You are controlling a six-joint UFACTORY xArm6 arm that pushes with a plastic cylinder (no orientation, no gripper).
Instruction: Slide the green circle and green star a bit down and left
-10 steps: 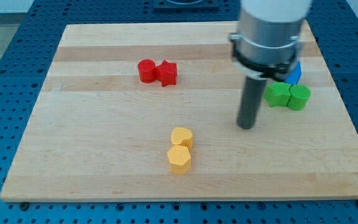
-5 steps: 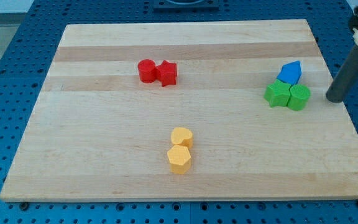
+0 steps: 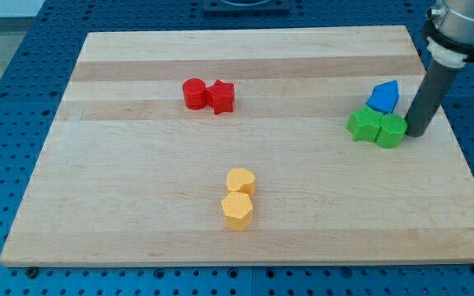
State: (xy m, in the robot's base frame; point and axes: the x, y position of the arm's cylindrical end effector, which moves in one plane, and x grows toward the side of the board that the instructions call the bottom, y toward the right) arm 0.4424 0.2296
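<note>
The green star [image 3: 364,125] and the green circle [image 3: 391,131] sit touching each other near the board's right edge, star on the left, circle on the right. My tip [image 3: 415,132] rests against the right side of the green circle. The dark rod rises from it toward the view's top right corner.
A blue block [image 3: 384,96] sits just above the green pair, touching them. A red circle [image 3: 193,93] and red star [image 3: 221,96] touch at upper centre. Two yellow blocks [image 3: 239,197] sit touching, one behind the other, at lower centre. The wooden board [image 3: 138,205] ends just right of my tip.
My tip went from left of the green pair, around to the right past the board's edge, then back left to the green circle. The green blocks have shifted slightly left.
</note>
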